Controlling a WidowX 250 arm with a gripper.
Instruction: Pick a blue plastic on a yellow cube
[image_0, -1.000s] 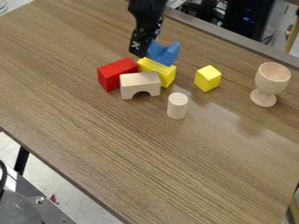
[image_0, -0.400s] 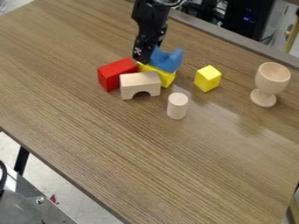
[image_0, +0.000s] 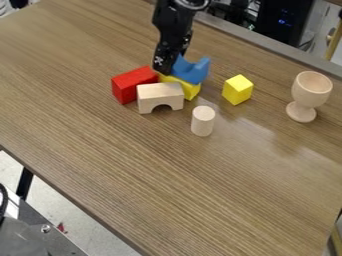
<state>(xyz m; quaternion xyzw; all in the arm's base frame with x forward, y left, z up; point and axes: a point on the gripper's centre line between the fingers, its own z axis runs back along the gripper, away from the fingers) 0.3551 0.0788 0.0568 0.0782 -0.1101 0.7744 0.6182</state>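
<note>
The black gripper (image_0: 172, 61) hangs at the upper middle, shut on the blue curved block (image_0: 192, 69), which sticks out to its right. The blue block is in front of the top of a longer yellow block (image_0: 187, 88) and hides part of it; whether they touch I cannot tell. To the right, the yellow cube (image_0: 238, 89) stands apart on the table.
A red block (image_0: 133, 85) and a wooden arch (image_0: 159, 97) stand close beside the longer yellow block. Nearer the camera is a wooden cylinder (image_0: 203, 120). At the right stands a wooden goblet (image_0: 310, 95) on the brown table (image_0: 167, 185).
The gripper and the blue block have moved together, slightly down and to the right in the view, covering more of the longer yellow block. The other objects have stayed put.
</note>
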